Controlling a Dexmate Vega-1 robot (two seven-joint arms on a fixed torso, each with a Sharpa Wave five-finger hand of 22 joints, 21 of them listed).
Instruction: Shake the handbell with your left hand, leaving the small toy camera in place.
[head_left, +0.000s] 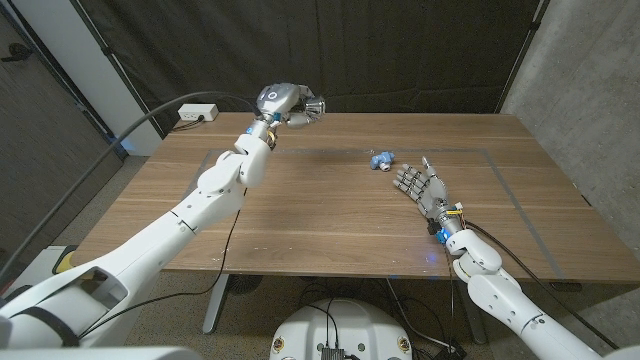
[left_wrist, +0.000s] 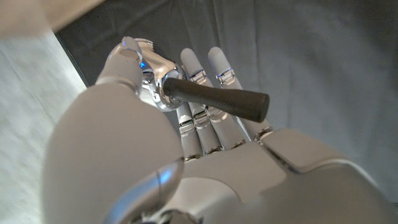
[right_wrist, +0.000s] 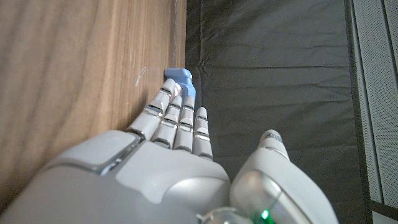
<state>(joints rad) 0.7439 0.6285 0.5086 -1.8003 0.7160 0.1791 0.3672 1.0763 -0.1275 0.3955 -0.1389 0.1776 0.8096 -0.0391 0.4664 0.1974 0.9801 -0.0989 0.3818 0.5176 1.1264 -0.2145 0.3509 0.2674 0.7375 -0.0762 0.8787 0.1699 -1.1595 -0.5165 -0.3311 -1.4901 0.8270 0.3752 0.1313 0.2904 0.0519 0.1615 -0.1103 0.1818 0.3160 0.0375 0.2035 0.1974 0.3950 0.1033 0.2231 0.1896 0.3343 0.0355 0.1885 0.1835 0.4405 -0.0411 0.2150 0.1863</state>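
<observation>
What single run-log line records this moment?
left hand: holds handbell raised above table | right hand: open, near toy camera | camera: on table

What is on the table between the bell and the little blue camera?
Nothing: the head view shows bare table between the raised bell and the camera.

Wooden table (head_left: 330, 220) against black curtain (head_left: 330, 50).

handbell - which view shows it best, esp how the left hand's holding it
The left wrist view: the handbell shows close up, its dark handle lying across the left hand and its shiny metal by the thumb. The head view shows the bell small, held up above the table's far edge.
</observation>
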